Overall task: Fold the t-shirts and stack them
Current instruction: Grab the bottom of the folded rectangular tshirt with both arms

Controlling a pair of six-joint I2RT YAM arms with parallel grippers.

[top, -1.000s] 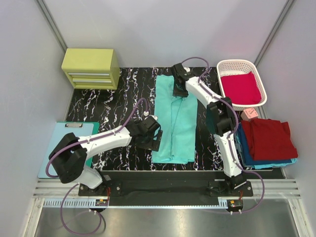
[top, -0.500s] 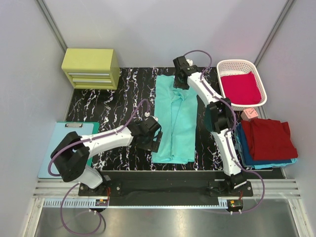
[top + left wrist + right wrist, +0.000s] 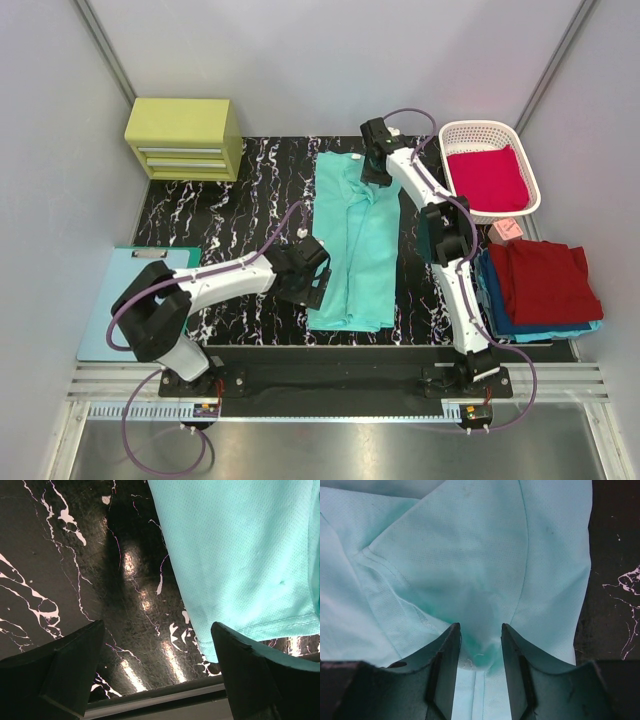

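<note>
The mint-teal soft cloth t-shirt (image 3: 355, 240) lies mid-table as a long strip: lengthwise folds look done, crosswise ones not yet. The right gripper (image 3: 480, 630) is part open over a bunched tuck at its far end, and the left gripper (image 3: 157, 630) hangs spread wide and empty beside the near hem. At the right edge a dark red folded t-shirt (image 3: 540, 280) is stacked on a blue t-shirt (image 3: 500, 315), and a crimson t-shirt (image 3: 490, 178) waits in the white plastic lattice basket (image 3: 490, 126). There's open black marbled tabletop (image 3: 220, 230) left of the strip, while the hem sits near the front edge.

text/labels: none readable in any view
mint-teal t-shirt (image 3: 352, 240): plain cloth, no print legible
drawer unit (image 3: 184, 138): no label legible
clipboard (image 3: 100, 300): no writing legible
brands/numbers on arms: none legible
</note>
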